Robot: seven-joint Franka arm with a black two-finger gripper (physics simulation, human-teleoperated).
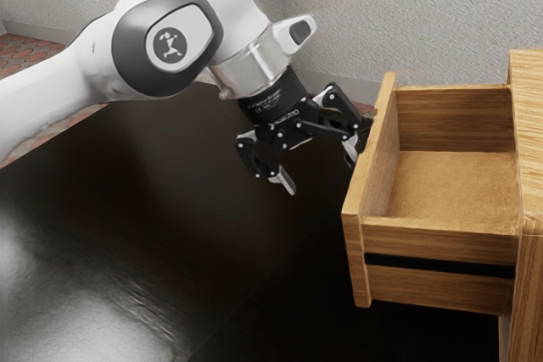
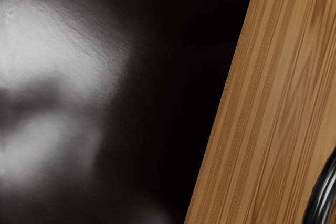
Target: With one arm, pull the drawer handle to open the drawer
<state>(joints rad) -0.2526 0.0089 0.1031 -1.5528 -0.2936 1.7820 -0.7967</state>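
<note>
Drawer [image 1: 454, 120]: stands well out of the wooden cabinet [image 1: 530, 82] at the exterior view's right, its inside open upward.
Drawer direction: its sliding axis runs from the cabinet toward the exterior view's left. The front panel [image 1: 372, 171] faces the arm and stands upright.
Front panel up close: in the wrist view the panel [image 2: 273, 108] is a tilted band of wood grain. A dark, curved, glossy piece at its edge is probably the handle [image 2: 324, 195].
Pincer [image 1: 318, 169]: open, its fingers spread wide just beside the front panel's outer face.
Contact: one finger [image 1: 350, 146] lies close against the panel, but whether it touches cannot be told. The other finger hangs apart over the surface.
Surface [image 1: 127, 252]: dark and glossy beneath the arm and the drawer.
</note>
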